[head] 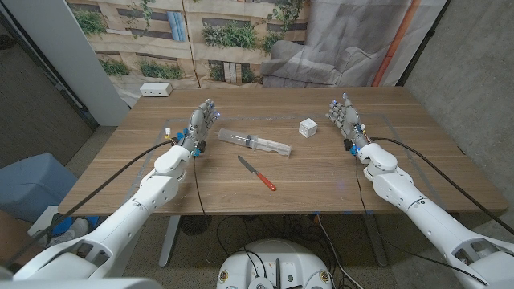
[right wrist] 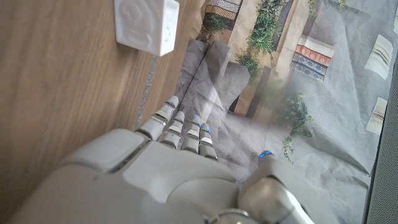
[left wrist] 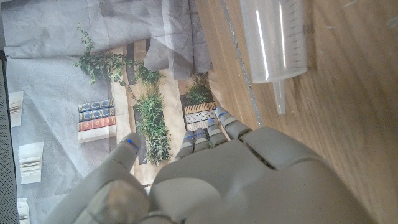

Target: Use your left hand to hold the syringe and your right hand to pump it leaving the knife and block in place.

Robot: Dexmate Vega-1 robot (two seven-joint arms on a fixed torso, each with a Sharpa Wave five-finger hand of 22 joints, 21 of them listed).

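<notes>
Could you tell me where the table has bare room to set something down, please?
Free patches: the near strip of table in front of the knife, and the far stretch behind the syringe and block. The middle is crowded: syringe, knife and block sit between the left robot hand and right robot hand.

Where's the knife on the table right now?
In the head view, the knife lies near the table's middle, just in front of the syringe, between the two hands and touching neither.

wooden table (head: 337,172) — syringe (head: 254,143), knife (head: 257,173), block (head: 307,127)
</notes>
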